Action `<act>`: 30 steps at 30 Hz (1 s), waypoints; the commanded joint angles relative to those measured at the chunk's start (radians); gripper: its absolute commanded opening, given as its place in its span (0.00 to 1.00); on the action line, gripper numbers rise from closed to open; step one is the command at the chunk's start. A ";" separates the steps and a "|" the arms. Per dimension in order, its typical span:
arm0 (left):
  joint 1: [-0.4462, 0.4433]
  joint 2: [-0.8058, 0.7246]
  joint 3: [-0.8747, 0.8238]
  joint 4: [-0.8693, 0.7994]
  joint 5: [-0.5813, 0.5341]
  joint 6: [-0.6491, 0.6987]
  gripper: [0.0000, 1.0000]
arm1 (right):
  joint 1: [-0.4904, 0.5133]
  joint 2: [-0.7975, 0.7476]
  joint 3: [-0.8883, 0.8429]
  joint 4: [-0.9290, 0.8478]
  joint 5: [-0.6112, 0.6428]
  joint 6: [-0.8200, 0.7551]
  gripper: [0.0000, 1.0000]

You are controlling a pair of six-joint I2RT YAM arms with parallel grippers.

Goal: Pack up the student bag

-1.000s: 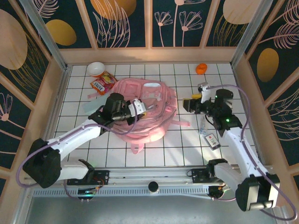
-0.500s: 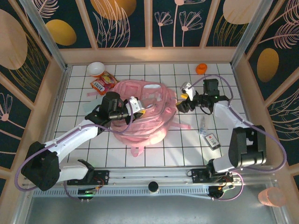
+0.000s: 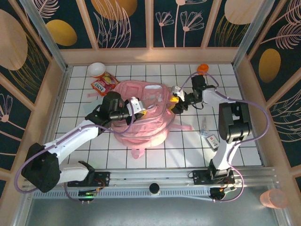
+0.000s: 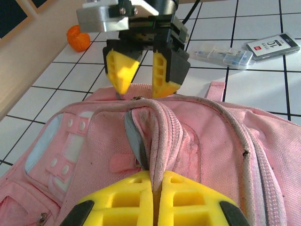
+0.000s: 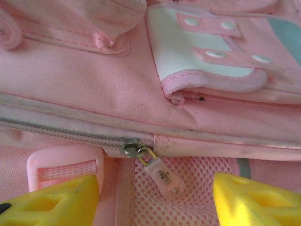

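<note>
Now the right claw (image 3: 175,102), swung in from 3 o'clock, is hovering with jaws apart over the zipper pull (image 5: 162,175) at the 2 o'clock edge of the student bag (image 3: 143,117), which is lying mid worktop (image 3: 188,147). The left claw (image 3: 140,107) is clamping its fabric, so unzipping is probably coming. A card (image 4: 273,44) is showing "10".

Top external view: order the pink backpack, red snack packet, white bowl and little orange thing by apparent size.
1. Soft pink fabric backpack.
2. Red snack packet.
3. Round white bowl.
4. Small orange object.
</note>
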 commanded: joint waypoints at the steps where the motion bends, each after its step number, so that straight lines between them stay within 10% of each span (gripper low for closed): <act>1: 0.005 -0.015 0.078 0.092 0.042 0.028 0.00 | 0.007 0.041 0.050 -0.086 -0.048 -0.065 0.63; 12: 0.006 0.013 0.107 0.074 0.061 0.051 0.00 | 0.051 0.118 0.164 -0.284 -0.085 -0.134 0.57; 30: 0.005 0.008 0.084 0.052 -0.055 0.063 0.00 | 0.022 0.077 0.261 -0.424 -0.070 -0.028 0.00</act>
